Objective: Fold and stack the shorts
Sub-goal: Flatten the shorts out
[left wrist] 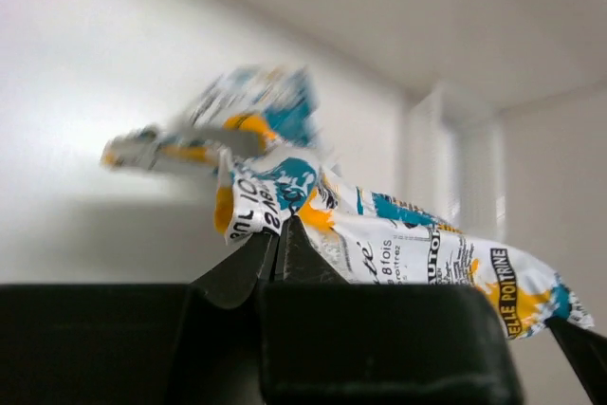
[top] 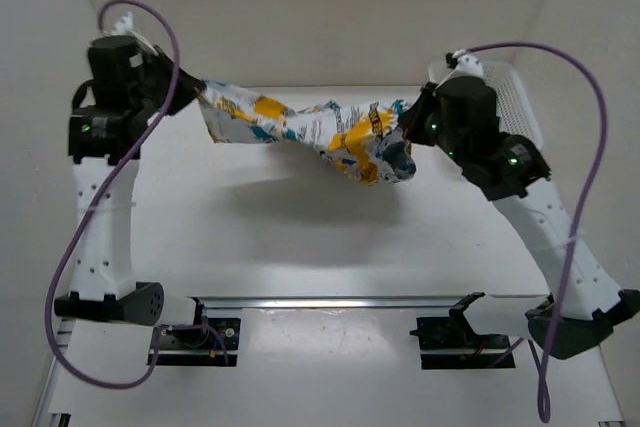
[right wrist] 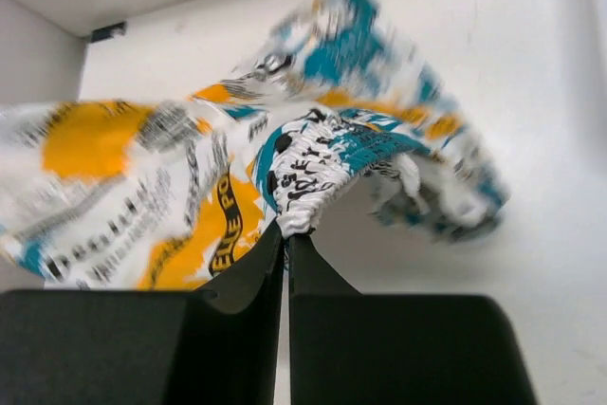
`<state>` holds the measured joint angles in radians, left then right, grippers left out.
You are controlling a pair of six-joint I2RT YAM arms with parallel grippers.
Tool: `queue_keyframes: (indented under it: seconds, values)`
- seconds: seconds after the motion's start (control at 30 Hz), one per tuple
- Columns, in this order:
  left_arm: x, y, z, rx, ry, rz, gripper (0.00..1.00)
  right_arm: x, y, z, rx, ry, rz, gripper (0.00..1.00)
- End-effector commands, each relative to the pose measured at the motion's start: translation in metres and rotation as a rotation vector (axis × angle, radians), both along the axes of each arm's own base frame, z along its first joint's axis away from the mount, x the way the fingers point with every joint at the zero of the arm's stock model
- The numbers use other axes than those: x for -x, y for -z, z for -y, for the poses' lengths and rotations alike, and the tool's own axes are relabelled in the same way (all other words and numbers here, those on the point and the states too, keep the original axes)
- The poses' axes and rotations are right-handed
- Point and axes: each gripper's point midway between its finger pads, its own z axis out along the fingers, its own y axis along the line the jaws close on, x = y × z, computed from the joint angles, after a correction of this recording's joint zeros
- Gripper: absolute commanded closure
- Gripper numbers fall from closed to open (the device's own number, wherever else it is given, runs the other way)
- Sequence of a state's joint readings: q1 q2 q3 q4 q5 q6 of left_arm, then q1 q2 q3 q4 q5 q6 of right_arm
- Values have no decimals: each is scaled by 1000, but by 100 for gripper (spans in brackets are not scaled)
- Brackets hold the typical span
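Printed shorts [top: 330, 132] stretched midair, sagging mid.

The shorts [top: 310, 132] hang strung in mid-air between the two arms, with the bench [top: 300, 247] open beneath.
They span from the left end effector [left wrist: 282, 227] to the right end effector [right wrist: 286, 230], both pinched on them, barring the way across the middle. Bare bench lies underneath and nearer the arm bases. A white basket [top: 515, 97] stands behind the right arm, close to the right wall [top: 590, 27].
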<state>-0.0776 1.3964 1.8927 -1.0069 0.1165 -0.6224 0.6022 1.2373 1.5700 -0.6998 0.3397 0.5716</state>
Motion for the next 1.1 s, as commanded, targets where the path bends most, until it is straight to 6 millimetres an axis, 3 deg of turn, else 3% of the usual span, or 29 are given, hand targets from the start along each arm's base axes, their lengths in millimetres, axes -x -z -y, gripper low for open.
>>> queue_keyframes:
  seconds: [0.0,0.07,0.1,0.13,0.17,0.27,0.3,0.33,0.4,0.53,0.67,0.7,0.83,0.87,0.9,0.93,0.97,1.03,1.07]
  values:
    - [56,-87,-19,-11,-55,207,90,34,-50,23,166,-144,112,100]
    - [85,-128,-26,-8,-85,335,90,55,-71,17,129,-236,160,100]
    - [95,-141,-28,-6,-95,383,90,71,-89,20,119,-282,217,100]
    - [104,-154,-29,-2,-95,429,90,81,-94,17,108,-333,237,100]
    - [125,-168,-32,0,-108,486,90,97,-104,9,74,-423,267,100]
    - [155,-193,-41,-6,-150,592,90,137,-129,10,27,-550,371,100]
    - [177,-210,-44,-8,-162,666,90,151,-138,13,3,-580,412,100]
    - [184,-218,-49,-20,-183,693,90,165,-145,12,-8,-635,445,100]
    - [218,-245,-55,-21,-210,801,90,183,-155,17,-29,-664,489,100]
    - [257,-269,-65,-21,-256,911,90,208,-168,23,-87,-700,526,100]
    - [265,-278,-69,-31,-267,953,90,210,-173,34,-101,-644,532,100]
    - [259,-276,-68,-33,-267,943,90,205,-169,33,-102,-627,516,100]
    - [196,-247,-62,-62,-246,794,90,173,-135,35,-33,-522,412,100]
    - [168,-227,-61,-87,-238,715,90,157,-114,31,7,-502,354,100]
    - [153,-219,-60,-93,-236,685,90,149,-102,32,27,-475,326,100]
    - [122,-197,-57,-107,-229,611,90,135,-91,34,55,-426,299,100]
    - [106,-185,-57,-124,-224,573,90,120,-63,29,102,-413,236,100]
    - [75,-160,-54,-138,-216,493,90,100,-37,24,151,-388,181,100]
    - [43,-136,-52,-160,-207,420,90,82,-9,15,195,-387,119,100]
